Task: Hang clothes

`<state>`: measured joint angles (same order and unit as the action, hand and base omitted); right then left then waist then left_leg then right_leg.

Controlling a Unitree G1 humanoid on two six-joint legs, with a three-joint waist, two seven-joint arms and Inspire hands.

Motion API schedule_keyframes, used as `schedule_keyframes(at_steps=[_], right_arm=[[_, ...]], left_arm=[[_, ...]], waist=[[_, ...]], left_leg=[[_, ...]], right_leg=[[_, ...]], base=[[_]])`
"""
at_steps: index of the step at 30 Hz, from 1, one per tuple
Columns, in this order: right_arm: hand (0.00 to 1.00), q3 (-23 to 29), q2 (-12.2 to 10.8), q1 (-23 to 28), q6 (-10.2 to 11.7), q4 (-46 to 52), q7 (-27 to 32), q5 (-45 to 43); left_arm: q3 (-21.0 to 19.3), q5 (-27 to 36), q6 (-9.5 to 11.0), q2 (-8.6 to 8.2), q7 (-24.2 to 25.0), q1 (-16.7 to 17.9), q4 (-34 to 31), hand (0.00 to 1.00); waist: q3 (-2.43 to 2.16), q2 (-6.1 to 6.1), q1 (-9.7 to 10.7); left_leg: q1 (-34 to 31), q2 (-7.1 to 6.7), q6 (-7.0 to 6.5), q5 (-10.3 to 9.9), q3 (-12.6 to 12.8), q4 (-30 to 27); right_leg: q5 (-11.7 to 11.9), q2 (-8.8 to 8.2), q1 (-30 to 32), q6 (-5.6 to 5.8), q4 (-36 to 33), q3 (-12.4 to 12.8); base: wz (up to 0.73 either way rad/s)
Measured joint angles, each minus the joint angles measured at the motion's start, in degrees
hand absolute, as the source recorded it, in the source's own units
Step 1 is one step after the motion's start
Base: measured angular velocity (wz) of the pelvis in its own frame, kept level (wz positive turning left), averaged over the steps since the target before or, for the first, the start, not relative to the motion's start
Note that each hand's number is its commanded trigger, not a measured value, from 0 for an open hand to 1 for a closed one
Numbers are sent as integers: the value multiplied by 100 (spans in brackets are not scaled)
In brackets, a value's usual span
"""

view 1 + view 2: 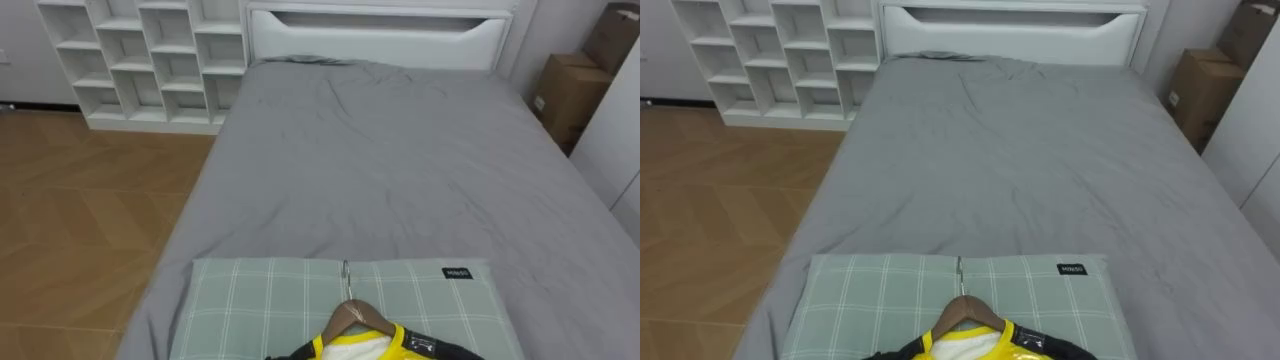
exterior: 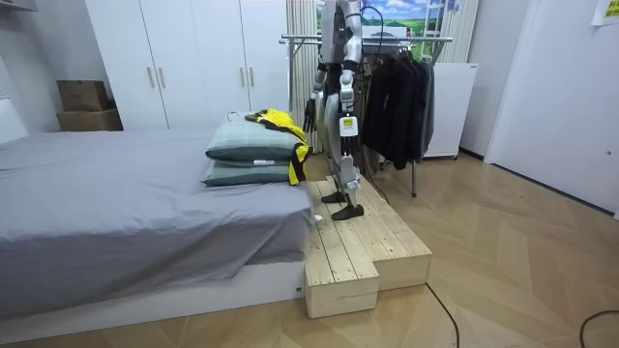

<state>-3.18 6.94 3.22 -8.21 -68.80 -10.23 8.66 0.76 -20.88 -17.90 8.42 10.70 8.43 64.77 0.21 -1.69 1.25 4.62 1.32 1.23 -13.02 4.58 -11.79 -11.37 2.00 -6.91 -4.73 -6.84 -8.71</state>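
1. Left eye view: a yellow garment point(image 1: 365, 347) on a wooden hanger point(image 1: 356, 318) lies on a green checked pillow point(image 1: 250, 300) at the frame's lower centre, on the grey bed point(image 1: 380, 170). The hanger's hook points up the frame toward the headboard point(image 1: 380, 30), and its shoulder bar runs across the frame.
2. Room view: the robot stands on a wooden platform point(image 2: 358, 242) beside the bed. Its left hand point(image 2: 311, 111) hangs just right of the garment, which tops the pillow. That hand is open. A clothes rail point(image 2: 430, 39) stands behind the robot, at upper right.
3. Right eye view: same layout. The garment runs off the lower edge near the centre line, so likely neither arm is favoured.
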Motion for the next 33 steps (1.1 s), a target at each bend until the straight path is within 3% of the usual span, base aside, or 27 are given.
schedule_keyframes(at_steps=[33], right_arm=[[0, 5, -2, -3, 13, 1, 77, -2]], left_arm=[[-1, 72, 7, -6, -61, 8, 15, 0]], waist=[[-2, 48, 3]], left_leg=[[6, 0, 0, 0, -1, -3]], right_leg=[[-1, 2, -2, 1, 0, 5]], base=[[0]])
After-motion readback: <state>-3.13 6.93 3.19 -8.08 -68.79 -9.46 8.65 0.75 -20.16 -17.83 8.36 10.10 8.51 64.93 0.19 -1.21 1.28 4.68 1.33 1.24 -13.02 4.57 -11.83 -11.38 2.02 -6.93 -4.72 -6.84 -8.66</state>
